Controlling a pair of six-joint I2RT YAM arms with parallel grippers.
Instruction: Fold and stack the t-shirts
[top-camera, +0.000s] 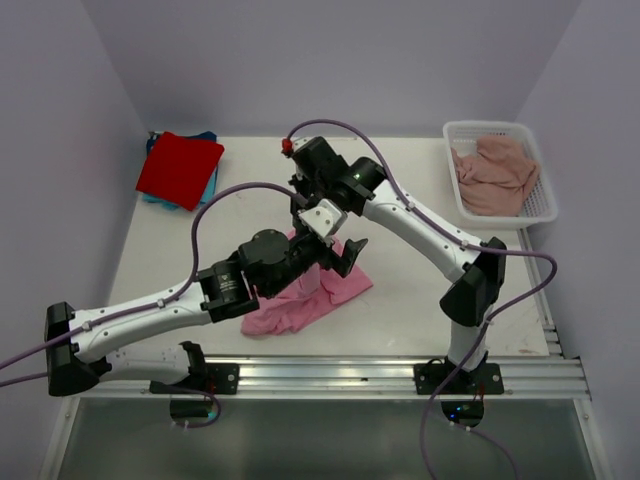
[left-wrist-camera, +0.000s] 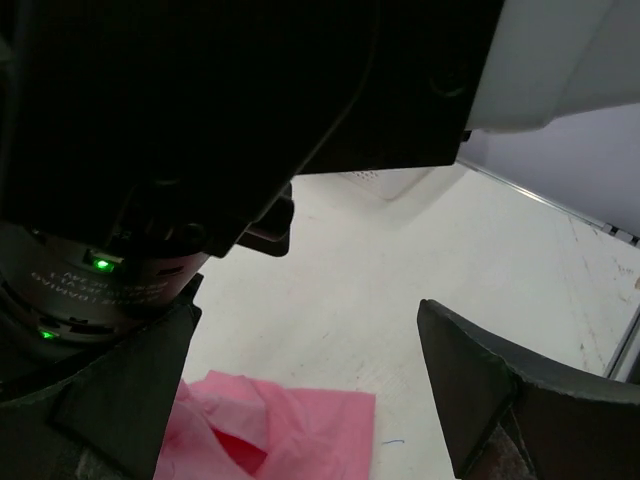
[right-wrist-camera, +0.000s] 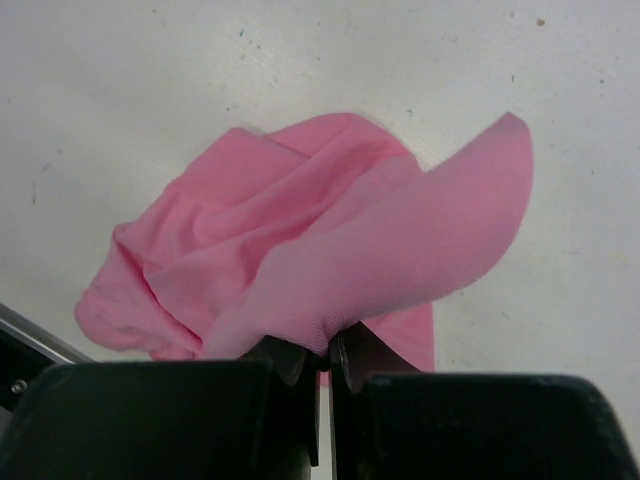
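A bright pink t-shirt (top-camera: 300, 298) lies crumpled on the table near the front, at the middle. My right gripper (right-wrist-camera: 325, 350) is shut on a fold of this pink shirt (right-wrist-camera: 300, 240) and holds that fold up off the table. In the top view the right gripper (top-camera: 318, 226) points down over the shirt's far edge. My left gripper (top-camera: 337, 258) hovers beside it, open, with nothing between its fingers (left-wrist-camera: 500, 400). Below them lies a corner of the pink cloth (left-wrist-camera: 310, 430). A folded red t-shirt (top-camera: 180, 168) rests on a teal-blue one (top-camera: 209, 183) at the back left.
A white mesh basket (top-camera: 500, 127) at the back right holds a dusty-pink t-shirt (top-camera: 495, 175). The two arms cross closely over the table's middle. A metal rail (top-camera: 380, 375) runs along the near edge. Walls close in the left, back and right sides.
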